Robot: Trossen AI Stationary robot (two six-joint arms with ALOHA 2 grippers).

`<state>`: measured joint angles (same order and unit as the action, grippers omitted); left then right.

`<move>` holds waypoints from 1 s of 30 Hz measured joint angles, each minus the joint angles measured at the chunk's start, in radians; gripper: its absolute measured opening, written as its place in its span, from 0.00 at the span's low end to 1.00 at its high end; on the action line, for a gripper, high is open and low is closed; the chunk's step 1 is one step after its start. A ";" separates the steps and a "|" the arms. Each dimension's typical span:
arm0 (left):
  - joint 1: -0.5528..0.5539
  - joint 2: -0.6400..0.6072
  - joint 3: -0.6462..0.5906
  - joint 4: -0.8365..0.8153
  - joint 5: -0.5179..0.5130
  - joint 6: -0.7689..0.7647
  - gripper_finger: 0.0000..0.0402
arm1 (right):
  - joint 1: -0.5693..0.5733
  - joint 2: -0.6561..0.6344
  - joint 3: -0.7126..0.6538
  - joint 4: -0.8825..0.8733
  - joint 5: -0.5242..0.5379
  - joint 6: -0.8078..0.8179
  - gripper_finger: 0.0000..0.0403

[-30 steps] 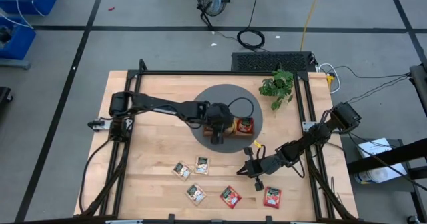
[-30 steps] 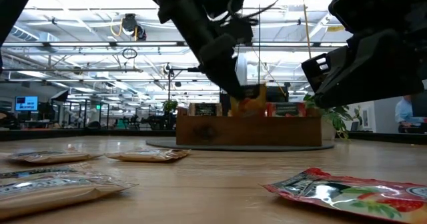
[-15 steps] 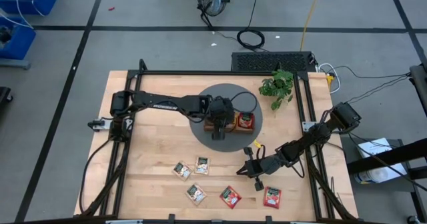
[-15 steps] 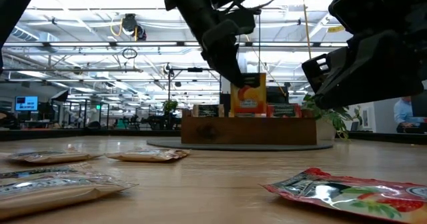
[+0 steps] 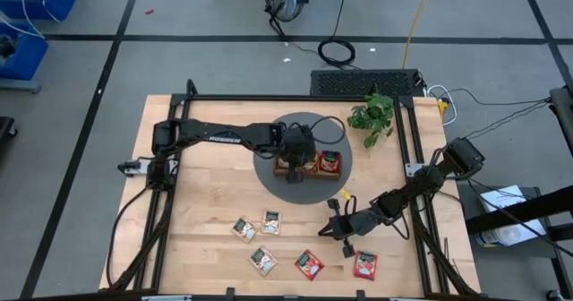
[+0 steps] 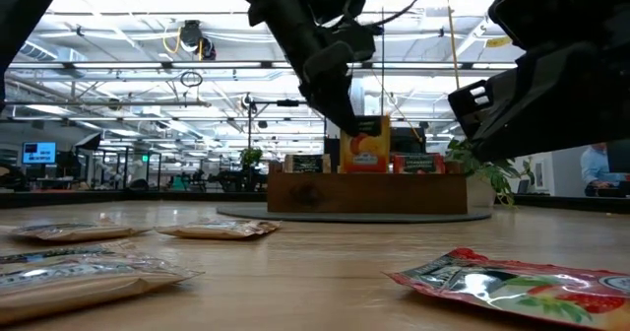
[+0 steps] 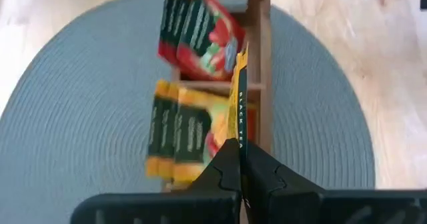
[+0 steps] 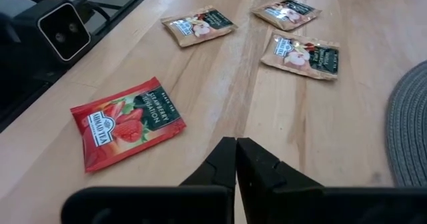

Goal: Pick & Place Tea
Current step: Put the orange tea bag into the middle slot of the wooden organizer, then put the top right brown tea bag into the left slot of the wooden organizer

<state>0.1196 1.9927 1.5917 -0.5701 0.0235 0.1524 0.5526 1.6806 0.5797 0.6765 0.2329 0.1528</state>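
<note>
Orange sachet (image 7: 238,104), pinched edge-on by the left gripper (image 7: 240,163), is hanging over the tray (image 7: 265,71) at twelve o'clock; releasing off-centre risks snagging the divider; right gripper (image 8: 235,159) is idling closed

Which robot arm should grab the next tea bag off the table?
Probably the right. The right gripper, shut and empty, hovers over bare table near the loose red sachets. The left gripper is busy over the wooden tray, holding an orange-yellow sachet upright.
</note>
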 joint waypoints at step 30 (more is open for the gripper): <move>0.017 0.052 0.000 0.025 0.000 -0.050 0.31 | -0.001 0.000 0.000 -0.015 0.000 0.018 0.01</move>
<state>0.1369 2.0450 1.5921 -0.5455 0.0234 0.1027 0.5518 1.6810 0.5793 0.6619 0.2329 0.1711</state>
